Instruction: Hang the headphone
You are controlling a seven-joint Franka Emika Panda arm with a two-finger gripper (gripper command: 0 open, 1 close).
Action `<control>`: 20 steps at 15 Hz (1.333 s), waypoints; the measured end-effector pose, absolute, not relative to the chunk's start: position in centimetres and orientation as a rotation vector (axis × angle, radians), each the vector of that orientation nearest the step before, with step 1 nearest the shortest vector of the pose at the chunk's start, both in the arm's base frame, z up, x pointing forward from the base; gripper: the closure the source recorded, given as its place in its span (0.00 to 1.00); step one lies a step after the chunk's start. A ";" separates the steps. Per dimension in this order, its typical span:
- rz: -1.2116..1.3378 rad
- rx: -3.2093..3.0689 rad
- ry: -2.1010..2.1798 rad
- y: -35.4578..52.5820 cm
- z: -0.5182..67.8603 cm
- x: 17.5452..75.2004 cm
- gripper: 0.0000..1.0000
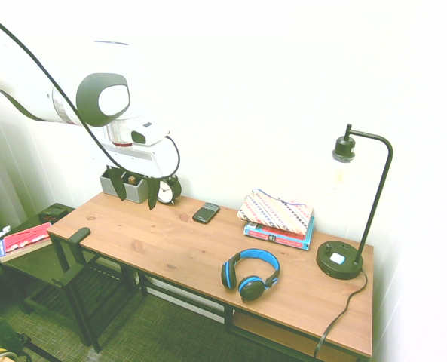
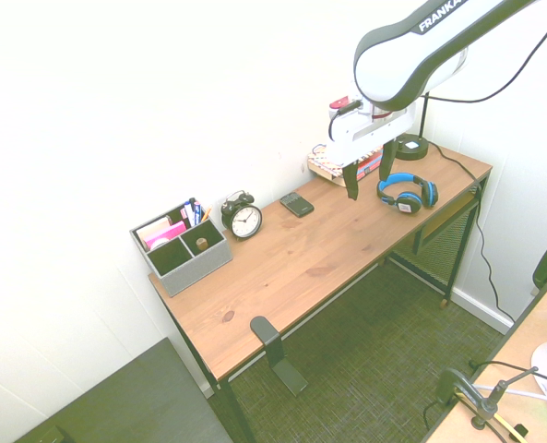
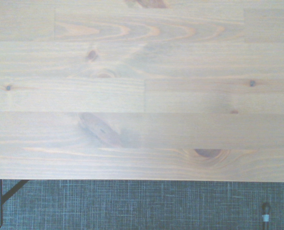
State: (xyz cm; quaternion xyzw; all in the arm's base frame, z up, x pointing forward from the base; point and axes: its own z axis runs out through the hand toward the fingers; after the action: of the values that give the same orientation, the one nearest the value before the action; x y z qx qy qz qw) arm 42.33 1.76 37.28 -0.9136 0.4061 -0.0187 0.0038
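pincer [image 2: 368, 179] wide, empty, pointing down over bare wooden desk [image 1: 155, 245]. blue-banded black over-ear headphone [image 1: 250, 274] flat on desk near lamp end, well apart. i'd travel over, grip headband centre, then carry to black hook [image 2: 266, 340] at desk's front edge.

A wooden counter [image 1: 155, 245] on black metal legs was set against a plain white wall [image 1: 268, 83]. Dark grey carpet [image 2: 374, 360] covered the floor. The room was brightly lit.
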 end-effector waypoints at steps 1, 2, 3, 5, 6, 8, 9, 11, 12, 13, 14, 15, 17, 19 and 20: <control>-0.057 -2.864 1.273 1.8 37.2 42.3 0.00; -0.057 -2.848 1.296 1.5 37.3 42.5 0.00; -0.066 -2.803 1.366 0.5 37.6 43.3 0.00; -0.082 -2.698 1.539 -3.9 37.6 45.7 0.00; -0.109 -2.645 1.632 -7.0 36.8 47.1 0.00; -0.137 -2.542 1.815 -12.7 34.0 49.2 0.00; -0.141 -2.483 1.912 -15.4 32.5 50.1 0.00; -0.143 -2.361 2.090 -19.0 30.4 51.3 0.00; -0.142 -2.294 2.176 -20.3 29.3 51.5 0.00; -0.144 -2.225 2.257 -21.2 28.4 51.6 0.00; -0.148 -2.154 2.334 -21.8 27.4 51.5 0.00; -0.155 -2.100 2.388 -22.1 26.3 51.5 0.00; -0.168 -2.070 2.411 -22.0 24.3 51.7 0.00; -0.168 -2.057 2.412 -21.8 22.3 51.9 0.00; -0.166 -2.058 2.404 -21.8 21.4 52.1 0.00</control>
State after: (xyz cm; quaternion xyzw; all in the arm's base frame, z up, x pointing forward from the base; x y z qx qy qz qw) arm 52.08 -21.79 21.45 -0.6492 0.7587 -0.0523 -0.0136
